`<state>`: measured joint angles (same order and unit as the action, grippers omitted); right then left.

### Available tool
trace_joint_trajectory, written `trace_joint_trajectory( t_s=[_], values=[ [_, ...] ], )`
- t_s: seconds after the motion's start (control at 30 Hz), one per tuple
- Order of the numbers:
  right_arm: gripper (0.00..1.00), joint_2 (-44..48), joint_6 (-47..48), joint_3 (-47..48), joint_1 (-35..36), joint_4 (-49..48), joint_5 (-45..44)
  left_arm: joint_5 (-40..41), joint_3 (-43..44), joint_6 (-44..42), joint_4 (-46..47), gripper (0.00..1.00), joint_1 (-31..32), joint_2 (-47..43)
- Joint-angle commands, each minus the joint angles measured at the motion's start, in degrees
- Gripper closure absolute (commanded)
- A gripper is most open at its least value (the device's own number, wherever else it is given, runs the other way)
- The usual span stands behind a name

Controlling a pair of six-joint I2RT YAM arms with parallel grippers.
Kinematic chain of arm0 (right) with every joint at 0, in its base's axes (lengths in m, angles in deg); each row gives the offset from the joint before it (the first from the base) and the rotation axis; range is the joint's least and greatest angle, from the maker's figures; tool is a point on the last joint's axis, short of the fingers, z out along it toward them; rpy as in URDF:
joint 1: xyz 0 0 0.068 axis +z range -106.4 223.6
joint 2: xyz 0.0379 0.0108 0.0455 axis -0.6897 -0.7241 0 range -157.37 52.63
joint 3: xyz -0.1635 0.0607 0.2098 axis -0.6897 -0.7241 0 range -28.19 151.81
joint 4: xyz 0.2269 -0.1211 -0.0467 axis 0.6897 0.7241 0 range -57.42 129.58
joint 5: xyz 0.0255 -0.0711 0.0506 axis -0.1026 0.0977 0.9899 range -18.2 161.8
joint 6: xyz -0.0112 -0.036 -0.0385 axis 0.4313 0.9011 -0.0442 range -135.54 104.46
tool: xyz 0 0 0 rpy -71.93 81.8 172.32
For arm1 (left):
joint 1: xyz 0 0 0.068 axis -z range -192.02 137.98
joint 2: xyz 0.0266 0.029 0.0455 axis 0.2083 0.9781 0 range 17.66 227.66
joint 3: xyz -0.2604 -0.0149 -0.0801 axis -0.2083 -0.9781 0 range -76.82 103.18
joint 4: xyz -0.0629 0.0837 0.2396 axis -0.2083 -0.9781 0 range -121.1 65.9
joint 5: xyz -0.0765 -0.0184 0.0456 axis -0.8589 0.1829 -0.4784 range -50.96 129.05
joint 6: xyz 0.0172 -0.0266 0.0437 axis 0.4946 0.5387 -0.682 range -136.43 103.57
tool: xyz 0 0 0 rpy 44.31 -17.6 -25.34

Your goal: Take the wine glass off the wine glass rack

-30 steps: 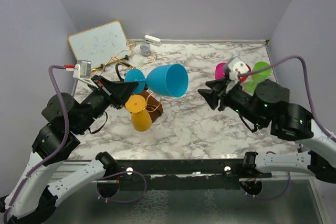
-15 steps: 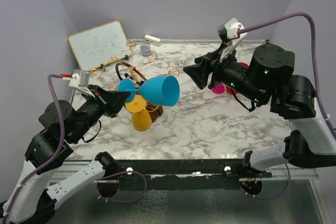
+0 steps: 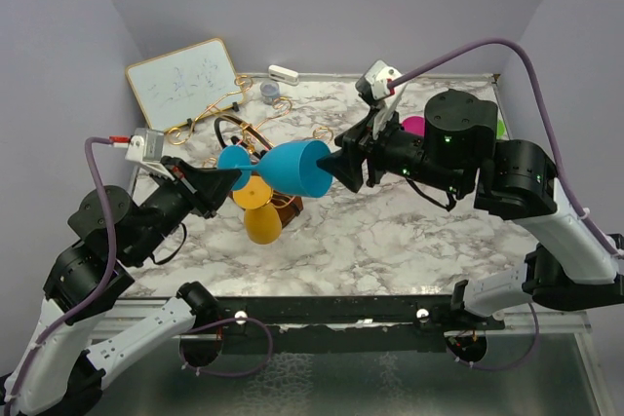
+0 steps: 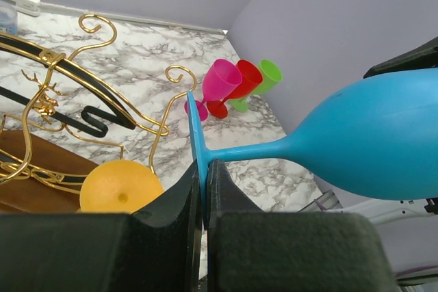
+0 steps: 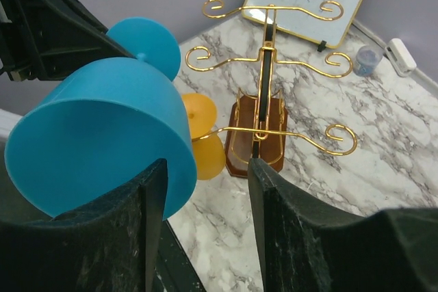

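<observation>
plainly the left gripper [image 3: 226, 178] was clamped on the foot of the blue wine glass [image 3: 300, 169], held level in the air just beside the wine glass rack [image 3: 244, 133]; its stem pointed at the right gripper [image 3: 341, 167], jaws spread at the bowl's rim.

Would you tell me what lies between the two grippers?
The blue wine glass, foot pinched in the left gripper, bowl toward the right gripper; the top view shows it.

The left gripper [image 4: 203, 172] pinches the foot of a sideways blue wine glass [image 4: 369, 135]; the gold rack [image 4: 45, 55] stands left.
</observation>
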<state>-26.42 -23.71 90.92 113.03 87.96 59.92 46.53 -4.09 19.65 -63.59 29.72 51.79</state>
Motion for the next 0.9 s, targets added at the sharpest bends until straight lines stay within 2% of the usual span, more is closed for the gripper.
trace_joint_trajectory(
  t_s=[0.0, 0.03, 0.1, 0.13, 0.2, 0.23, 0.3, 0.33, 0.37, 0.43, 0.47, 0.5, 0.63, 0.8, 0.87],
  values=[
    [0.49, 0.39, 1.32, -1.57, 0.36, -1.72, 3.19, -2.19, 0.29, -0.65, 2.73, 1.00, -0.08, 0.35],
    [0.50, 0.04, 1.57, -1.76, 0.36, -2.26, 3.93, -2.55, -0.04, -0.65, 3.05, 1.00, -0.08, 0.44],
    [0.58, -1.10, 1.93, -1.12, 0.36, -2.34, 4.47, -2.96, -0.36, -0.63, 3.53, 1.00, -0.08, 0.67],
    [0.67, -1.57, 2.15, -0.94, 0.36, -2.60, 4.56, -3.10, -0.43, -0.65, 3.69, 1.00, -0.08, 0.88],
    [0.94, -2.16, 2.65, -0.54, 0.36, -3.34, 4.37, -3.50, -0.48, -0.81, 4.00, 1.00, -0.08, 1.33],
    [0.98, -2.32, 2.64, -0.20, 0.36, -3.54, 3.38, -3.41, -0.42, -0.95, 3.95, 1.00, -0.09, 1.58],
    [0.99, -2.31, 2.78, 0.29, 0.36, -4.21, 1.29, -2.60, -0.01, -1.07, 3.52, 1.00, -0.03, 2.09],
    [0.99, -2.03, 2.80, 0.41, 0.29, -4.65, 0.03, -1.81, 0.15, -1.08, 3.05, 0.89, -0.07, 2.28],
    [0.99, -1.76, 2.85, 0.50, 0.35, -5.20, -1.45, -0.62, 0.28, -1.09, 2.41, 0.69, -0.07, 2.41],
    [0.99, -1.00, 3.25, 0.48, 0.32, -6.24, -4.57, 1.87, 0.51, -0.93, 1.29, 0.41, -0.08, 2.47],
    [0.99, -0.54, 3.46, 0.43, 0.35, -6.77, -6.63, 2.90, 0.56, -0.84, 0.84, 0.18, -0.08, 2.39],
    [0.99, -0.17, 3.69, 0.44, 0.32, -7.25, -8.10, 3.75, 0.57, -0.76, 0.54, 0.03, -0.12, 2.33],
    [0.99, 1.60, 5.48, -0.16, 0.29, -9.82, -14.26, 6.47, 0.53, -0.49, -0.28, 0.01, -0.09, 1.72],
    [0.99, 1.01, 13.13, -2.34, -0.12, -16.24, -29.20, 5.14, 0.22, -0.39, 0.81, 0.01, -0.08, 1.16],
    [0.99, -1.78, 14.41, -0.90, -6.01, -16.14, -26.26, 3.78, -0.16, -0.48, 1.68, 0.01, -0.09, 1.26]
  ],
)
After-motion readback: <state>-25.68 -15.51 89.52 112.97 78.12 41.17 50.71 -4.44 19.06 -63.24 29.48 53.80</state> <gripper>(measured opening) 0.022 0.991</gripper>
